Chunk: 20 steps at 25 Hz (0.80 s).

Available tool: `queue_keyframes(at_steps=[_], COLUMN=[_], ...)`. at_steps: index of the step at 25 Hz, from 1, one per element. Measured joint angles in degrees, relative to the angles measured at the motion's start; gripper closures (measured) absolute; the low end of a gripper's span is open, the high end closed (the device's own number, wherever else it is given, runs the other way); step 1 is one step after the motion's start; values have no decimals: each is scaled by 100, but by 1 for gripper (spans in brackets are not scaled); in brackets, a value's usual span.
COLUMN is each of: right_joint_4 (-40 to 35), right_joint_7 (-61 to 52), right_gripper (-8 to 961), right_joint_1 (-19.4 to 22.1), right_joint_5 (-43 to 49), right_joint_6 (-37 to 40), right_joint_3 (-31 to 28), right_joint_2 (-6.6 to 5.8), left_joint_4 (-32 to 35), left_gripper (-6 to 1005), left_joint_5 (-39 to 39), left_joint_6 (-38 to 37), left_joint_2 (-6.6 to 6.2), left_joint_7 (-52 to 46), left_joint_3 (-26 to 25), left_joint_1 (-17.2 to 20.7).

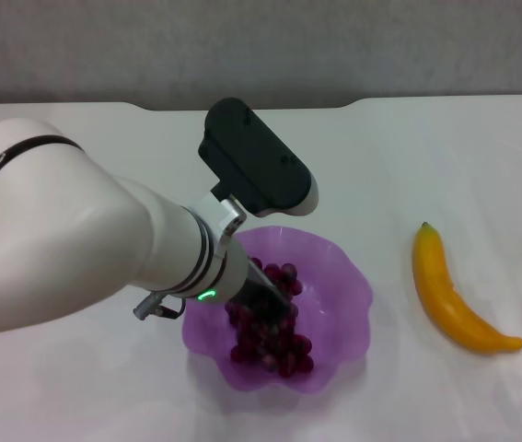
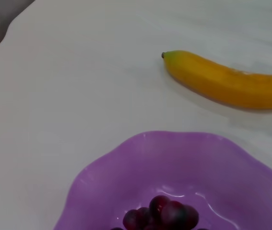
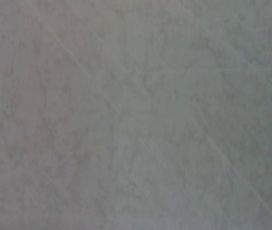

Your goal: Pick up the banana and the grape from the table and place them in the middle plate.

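Note:
The grape point(image 1: 274, 345) bunch hangs over the middle plate point(image 1: 348, 267), a purple scalloped bowl near the front centre of the table point(image 1: 445, 157). My left gripper point(image 1: 261, 299) is well above the plate and sits right at the top of the bunch. The banana point(image 1: 449, 299) lies on the table to the right of the plate, apart from it, green tip pointing away from me. The left wrist view shows the plate's rim point(image 2: 140, 143), the top grapes point(image 2: 167, 215) and the banana point(image 2: 227, 84) beyond. My right gripper is out of view.
The left arm's white forearm and black wrist block point(image 1: 256, 161) hang over the plate's left and rear side. The table's notched rear edge point(image 1: 242, 106) runs behind. The right wrist view shows only a plain pale surface.

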<state>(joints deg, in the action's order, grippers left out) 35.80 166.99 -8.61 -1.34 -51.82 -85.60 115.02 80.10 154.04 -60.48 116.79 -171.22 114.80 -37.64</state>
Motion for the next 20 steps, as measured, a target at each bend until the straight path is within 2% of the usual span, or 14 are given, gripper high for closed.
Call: queue_keyframes(at_steps=[9, 20], right_joint_4=[29, 31], right_joint_7=[0, 0], right_gripper=[117, 118], right_joint_1=[0, 17], right_joint_5=[12, 20], right_joint_6=[-16, -16], right_joint_3=[16, 18], right_joint_2=[3, 2], left_joint_4=[-307, -216], left_gripper=[788, 551], left_joint_5=[-242, -251], left_joint_6=[-7, 59], left_joint_2=[1, 2], left_joint_7=[24, 34], left_joint_3=[58, 60], left_joint_1=[-246, -251])
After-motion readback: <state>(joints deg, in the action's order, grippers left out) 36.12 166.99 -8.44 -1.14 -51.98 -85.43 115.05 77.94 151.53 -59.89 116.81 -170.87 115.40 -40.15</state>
